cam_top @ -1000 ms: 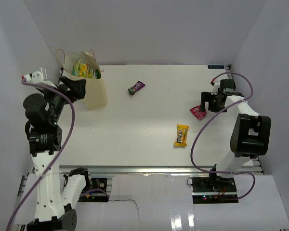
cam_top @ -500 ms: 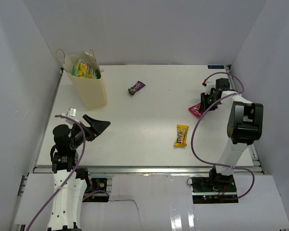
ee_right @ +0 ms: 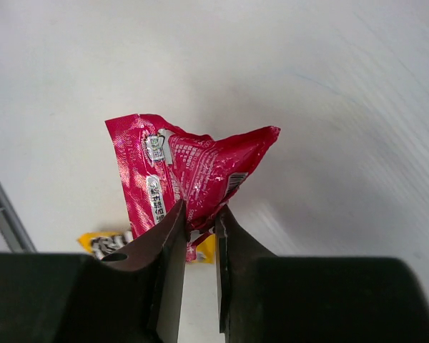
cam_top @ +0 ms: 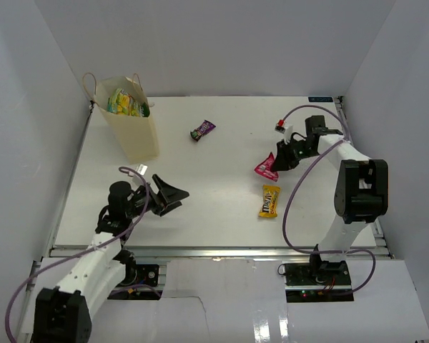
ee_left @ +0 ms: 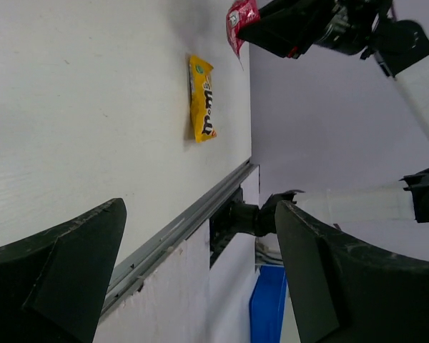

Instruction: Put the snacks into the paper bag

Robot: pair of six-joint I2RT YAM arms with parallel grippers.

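- Pinched narrow at the right claw (ee_right: 197, 214) on the lower edge of the red packet (ee_right: 193, 168). Crumpled, standing up out of the jaws and, judging by the shadow beneath, held clear of the table (cam_top: 222, 171).
- Just beyond that grip, toward the near edge: the yellow packet (cam_top: 269, 201). Flat on the table, long axis running roughly near-to-far, close to the right claw but not touched.
- Further out, toward the far middle: a small purple packet (cam_top: 202, 129), lying loose and well apart from both claws.
- Furthest of all from the right claw: the paper bag (cam_top: 137, 136). Upright in the far left corner, mouth up, handles raised, with a green-yellow packet (cam_top: 124, 103) already showing inside.
- For the carry, then: a long way across the table, leftward and a little toward the far side, then down through the top opening. No way in from the side.
- Spread wide and holding nothing at the left claw (cam_top: 173, 200). Low over the near left part of the table and pointed rightward, toward the yellow packet.
- Nearer the paper bag by position: the left arm. Loaded and ready to deliver: only the right, with the red packet between its jaws.
- Likely trouble: a thin pinch on a glossy edge over a long reach, and a narrow mouth to hit at the end of it.
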